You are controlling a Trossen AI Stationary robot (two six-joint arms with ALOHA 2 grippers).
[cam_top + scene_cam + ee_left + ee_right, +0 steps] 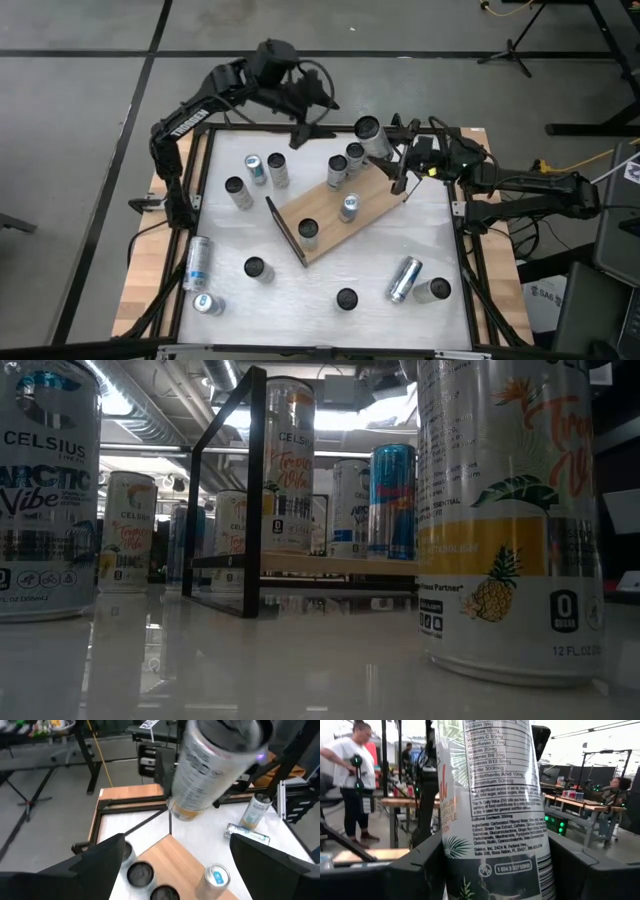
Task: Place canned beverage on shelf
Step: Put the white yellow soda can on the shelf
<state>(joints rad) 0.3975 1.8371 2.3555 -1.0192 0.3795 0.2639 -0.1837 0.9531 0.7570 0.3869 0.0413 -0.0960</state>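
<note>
One rigid, smooth can (371,138), upper right of the shelf (340,212): right gripper (392,160) clamps its mid-body; likely slippery.

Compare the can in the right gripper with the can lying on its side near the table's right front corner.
The held can is off the surface, tilted, above the shelf's far end; the lying can rests flat on the white table, off the shelf. The right gripper clamps the held can; nothing grips the lying can. The left gripper hovers open nearby. Both are slim silver beverage cans.
</note>
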